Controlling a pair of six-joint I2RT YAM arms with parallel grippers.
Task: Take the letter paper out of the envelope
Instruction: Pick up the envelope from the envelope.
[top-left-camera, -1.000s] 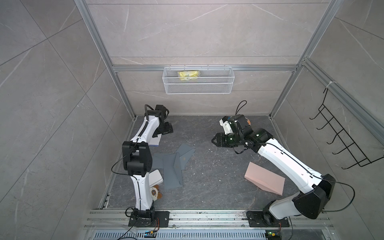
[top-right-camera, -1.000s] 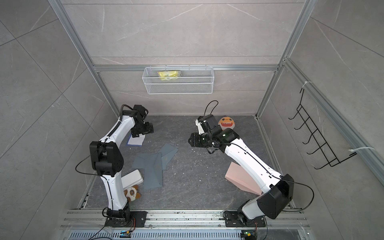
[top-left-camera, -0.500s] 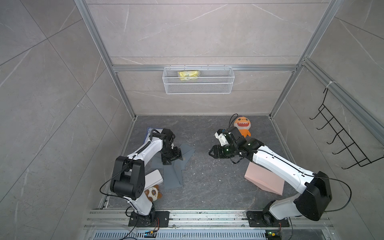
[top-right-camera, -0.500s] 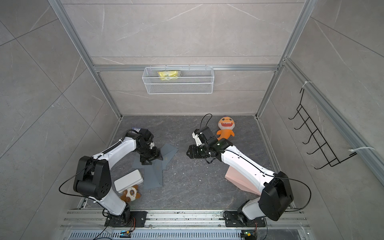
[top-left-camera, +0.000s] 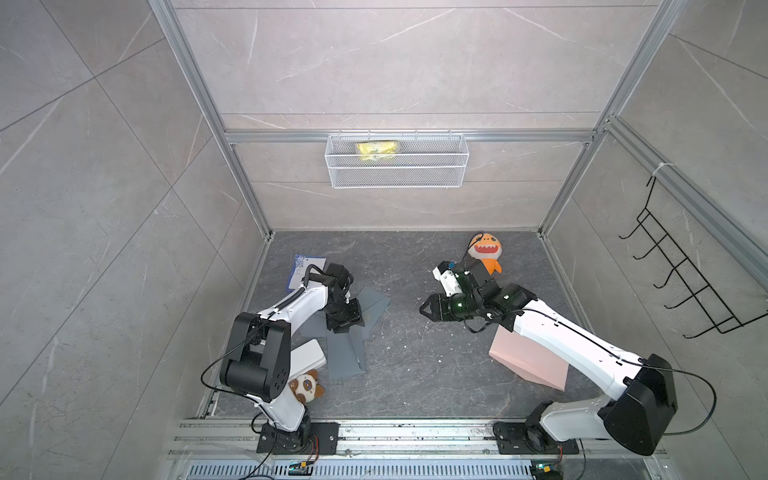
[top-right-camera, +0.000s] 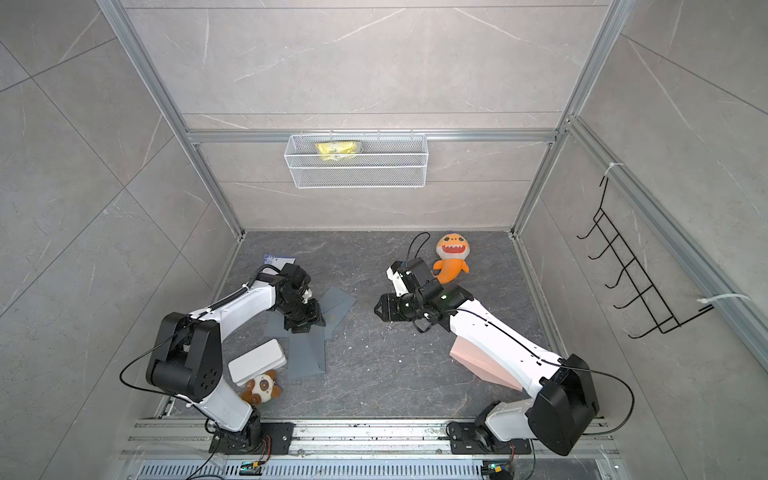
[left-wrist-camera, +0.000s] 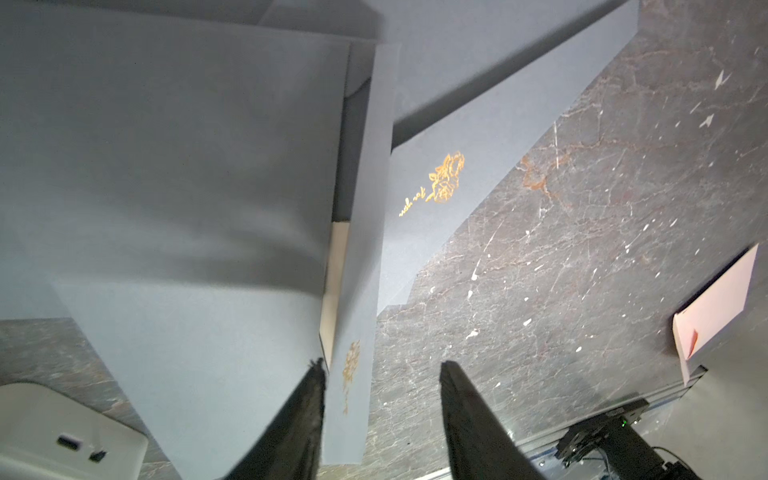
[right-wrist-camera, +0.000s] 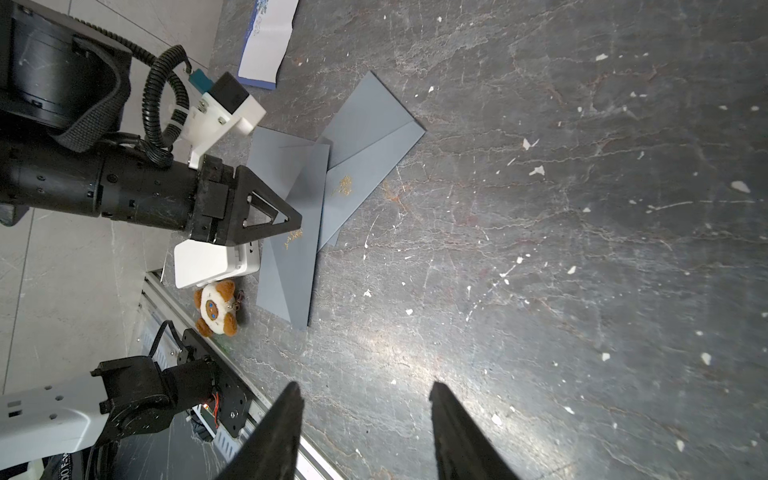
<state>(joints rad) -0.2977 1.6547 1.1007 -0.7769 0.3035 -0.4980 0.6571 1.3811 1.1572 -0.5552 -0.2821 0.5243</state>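
Several grey-blue envelopes (top-left-camera: 347, 353) (top-right-camera: 307, 353) lie overlapped on the floor left of centre. My left gripper (top-left-camera: 345, 326) (top-right-camera: 305, 326) (left-wrist-camera: 380, 365) is down on them, open. In the left wrist view one envelope (left-wrist-camera: 166, 166) has its gold-printed flap (left-wrist-camera: 361, 249) standing up between my fingers, beside one fingertip (left-wrist-camera: 316, 374). A cream edge of the letter paper (left-wrist-camera: 337, 257) shows in its mouth. My right gripper (top-left-camera: 424, 309) (top-right-camera: 376, 309) (right-wrist-camera: 361, 388) hangs open over bare floor, right of the envelopes, with nothing between its fingers.
A white and blue folded sheet (top-left-camera: 307, 270) (right-wrist-camera: 268, 41) lies at the back left. A white box (top-left-camera: 307, 357) and a panda plush (top-left-camera: 306, 386) sit by the left arm's base. An orange shark plush (top-left-camera: 484, 251) and a pink envelope (top-left-camera: 528, 361) are on the right. A wire basket (top-left-camera: 397, 166) hangs on the back wall.
My left arm swung from the folded sheet in the back left corner down onto the envelopes, its jaws narrowing. My right arm drew forward a little, uncovering the shark plush.
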